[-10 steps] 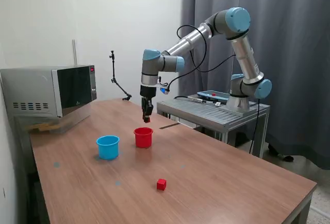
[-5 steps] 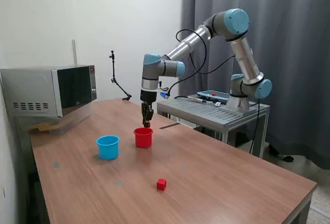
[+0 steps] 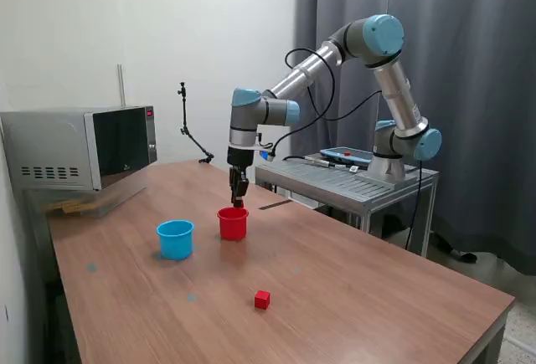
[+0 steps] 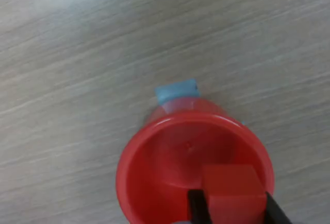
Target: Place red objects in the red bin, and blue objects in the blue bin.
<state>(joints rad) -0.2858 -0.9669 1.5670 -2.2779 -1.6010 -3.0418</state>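
**Red cube poised over the red cup**

Exterior view first: the two-finger tool (image 3: pixel 239 200) hangs straight down, tip just above the rim of the small round red plastic cup (image 3: pixel 233 223), lined up so that a release should drop its load inside. Just beside the red cup, toward the exterior view's left, stands the small round light blue plastic cup (image 3: pixel 175 238). A second small bright red cube (image 3: pixel 262 299) lies alone, well apart from both cups, nearer the camera; by my reading that one is next in line. No dark blue cubes show from here. The wood-grain bench (image 3: pixel 377 289) is otherwise bare around the cups; a silver microwave oven (image 3: pixel 79 148) sits at its far end, a white wall and grey curtain (image 3: pixel 469 63) behind.

Now the wrist view: looking down into the red cup (image 4: pixel 170 157), and there it is, a small bright red cube (image 4: pixel 231 185) clamped between the tool's (image 4: pixel 230 207) dark fingers (image 4: pixel 196 206), directly over the cup's mouth. A pale blue patch (image 4: pixel 177 90) on the bench peeks out beyond the cup's rim; what it is I cannot tell.
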